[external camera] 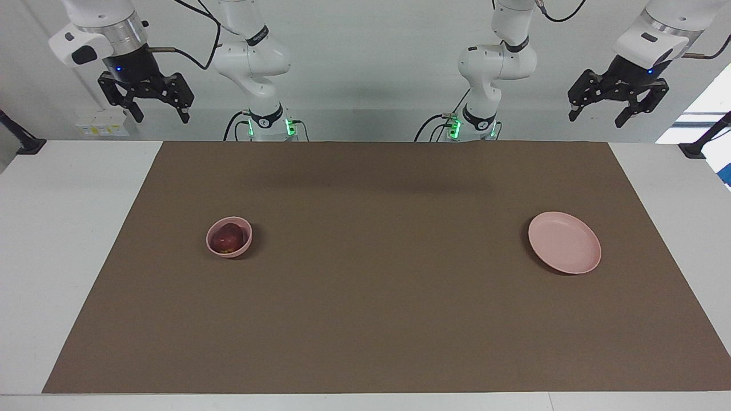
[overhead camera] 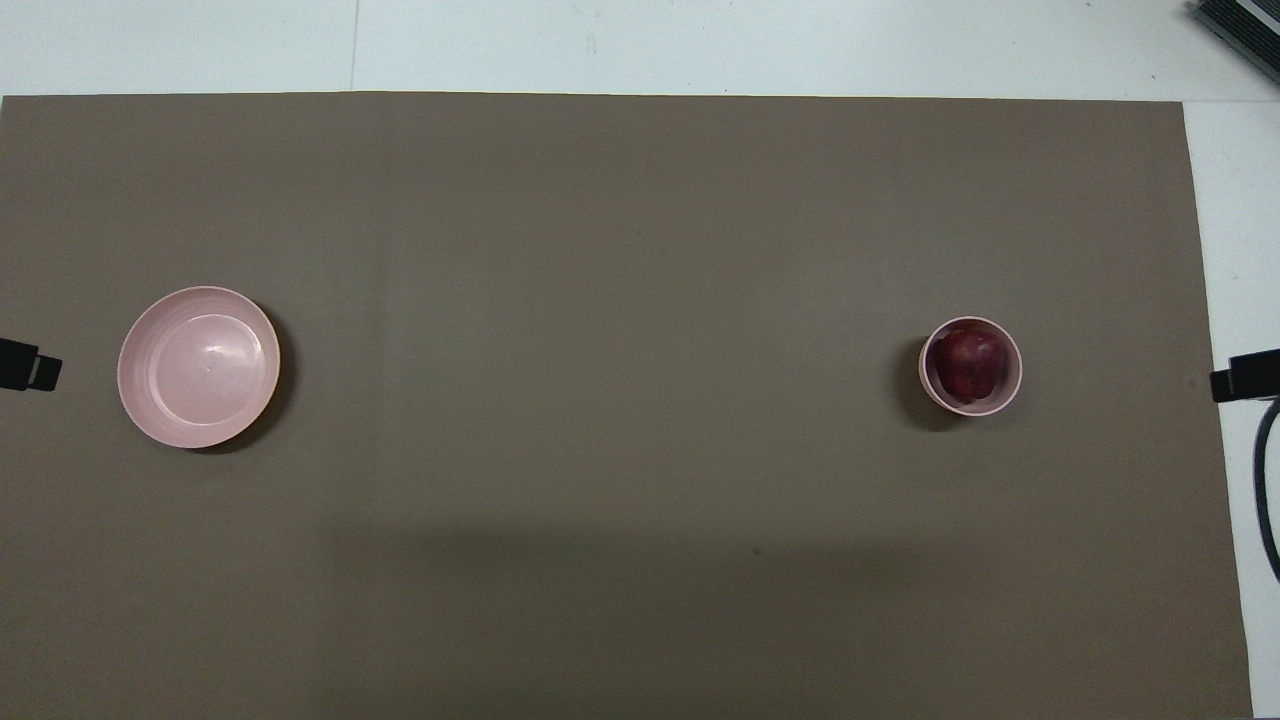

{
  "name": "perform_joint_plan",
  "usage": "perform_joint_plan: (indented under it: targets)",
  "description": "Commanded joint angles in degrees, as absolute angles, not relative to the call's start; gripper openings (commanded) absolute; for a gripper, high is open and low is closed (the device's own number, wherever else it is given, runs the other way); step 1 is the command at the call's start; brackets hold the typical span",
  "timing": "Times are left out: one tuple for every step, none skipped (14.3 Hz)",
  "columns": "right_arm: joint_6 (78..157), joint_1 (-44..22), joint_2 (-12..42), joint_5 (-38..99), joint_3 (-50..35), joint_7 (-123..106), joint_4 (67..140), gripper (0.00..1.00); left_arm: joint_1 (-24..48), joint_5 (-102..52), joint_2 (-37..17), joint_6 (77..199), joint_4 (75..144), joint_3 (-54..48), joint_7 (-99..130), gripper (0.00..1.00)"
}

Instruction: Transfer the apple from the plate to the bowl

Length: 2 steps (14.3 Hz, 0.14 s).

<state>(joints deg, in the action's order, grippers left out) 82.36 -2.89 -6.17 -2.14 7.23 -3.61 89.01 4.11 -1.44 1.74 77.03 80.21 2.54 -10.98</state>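
Note:
The dark red apple [external camera: 228, 237] lies inside the small deep pink bowl [external camera: 212, 246] toward the right arm's end of the table; both show in the overhead view too, the apple [overhead camera: 966, 362] within the bowl [overhead camera: 1008, 385]. The wide flat pink plate [external camera: 565, 242] sits bare toward the left arm's end, also in the overhead view [overhead camera: 198, 366]. My right gripper [external camera: 161, 117] hangs open and empty, high above the table's edge at the robots' end. My left gripper [external camera: 597, 119] hangs open and empty at the same height at its own end.
A brown mat [external camera: 377, 297] covers most of the white table [external camera: 63, 228]. Black clamp arms [external camera: 20, 140] stand at the table's corners by the robots. A dark device [overhead camera: 1240, 25] lies at the corner farthest from the robots, at the right arm's end.

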Motion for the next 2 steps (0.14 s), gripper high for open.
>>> perform_joint_plan:
  targets:
    - [82.0, -2.9, -7.0, -2.9, 7.0, -4.7, 89.6, 1.0, 4.5, -0.4, 2.0, 76.3, 79.5, 2.7, -11.2, 1.0]
    - [82.0, -2.9, -7.0, -2.9, 7.0, -4.7, 89.6, 1.0, 4.5, -0.4, 2.0, 76.3, 79.5, 2.7, -11.2, 1.0]
